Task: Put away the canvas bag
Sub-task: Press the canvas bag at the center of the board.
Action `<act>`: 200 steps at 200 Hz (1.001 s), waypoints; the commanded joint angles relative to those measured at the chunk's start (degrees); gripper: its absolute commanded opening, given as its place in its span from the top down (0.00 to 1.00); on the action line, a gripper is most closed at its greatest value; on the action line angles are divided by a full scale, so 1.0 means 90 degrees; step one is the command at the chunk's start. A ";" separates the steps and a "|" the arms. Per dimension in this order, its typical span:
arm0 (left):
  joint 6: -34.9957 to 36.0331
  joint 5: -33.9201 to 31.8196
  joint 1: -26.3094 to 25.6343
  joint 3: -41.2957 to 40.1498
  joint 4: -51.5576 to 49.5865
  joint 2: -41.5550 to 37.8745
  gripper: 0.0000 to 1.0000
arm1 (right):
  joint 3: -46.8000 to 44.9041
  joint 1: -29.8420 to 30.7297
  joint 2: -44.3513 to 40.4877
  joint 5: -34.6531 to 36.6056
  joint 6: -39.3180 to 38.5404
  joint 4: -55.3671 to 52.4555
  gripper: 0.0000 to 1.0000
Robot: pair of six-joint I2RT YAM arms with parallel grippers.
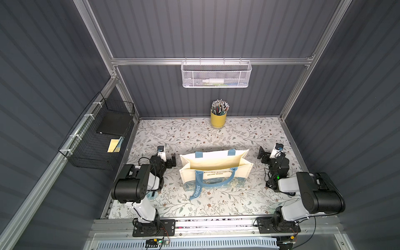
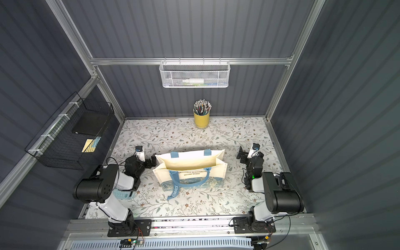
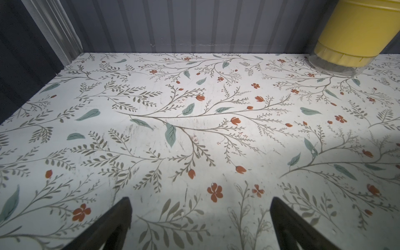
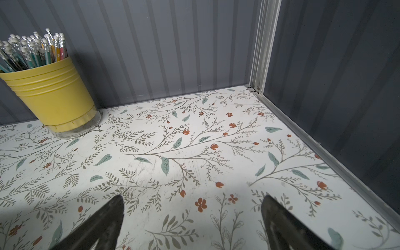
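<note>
The floral tabletop fills the lower half of both top views, closed in by grey panels. The bag stands upright at lower centre of the frame. Its mouth is open toward the camera and its printed face is turned to the bottom edge. It sits between the two arms, which I judge lets each one reach a side panel without crossing the other.

At the left edge of the frame a black wire basket hangs from the side rail, holding a dark flat item and a yellow one. Its wide open top makes it the likelier home for the bag, though that is only a guess. A smaller white mesh basket hangs on the back rail at upper centre and looks too shallow. Below it a yellow cup of pencils stands against the back wall, well apart from the bag and out of the arms' way.

The left end effector sits just beside the bag's left side. The right end effector is near the right side with a clear gap. Both are released and hold nothing: in each wrist view the fingers stand wide with only bare tabletop between them. The bag is absent from those views because both point at the back wall.

The near handle has flopped down the printed face. Its loop hangs against the bag, slack and free to pick up.
</note>
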 commanded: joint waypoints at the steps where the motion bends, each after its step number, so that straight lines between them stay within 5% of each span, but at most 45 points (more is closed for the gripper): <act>1: -0.0041 -0.0052 0.0030 0.0047 -0.0070 -0.0030 0.00 | 0.0061 0.0017 -0.0015 -0.0006 -0.0022 -0.0017 0.01; 105: -0.0134 -0.0348 0.0029 0.0074 -0.0053 -0.0088 0.00 | 0.0064 0.0002 -0.0029 -0.0051 -0.0027 -0.0031 0.01; 118: -0.0062 -0.0426 0.0012 0.0465 -0.1329 -0.0603 0.00 | 0.0054 0.0082 -0.0182 0.0022 -0.0105 0.0218 0.01; 132: -0.0255 -0.0456 -0.0039 0.1238 -0.2906 -0.1110 0.00 | 0.0773 0.0314 -0.0986 0.0574 -0.0085 -0.1952 0.01; 153: -0.0573 -0.0303 -0.0039 0.2114 -0.4522 -0.1801 0.00 | 0.2623 0.0361 -0.1564 0.1886 0.1410 -0.5551 0.01; 200: -0.1489 0.0237 -0.0322 0.2695 -0.6217 -0.3572 0.00 | 0.4662 0.0416 -0.1889 0.1348 0.1862 -0.8345 0.01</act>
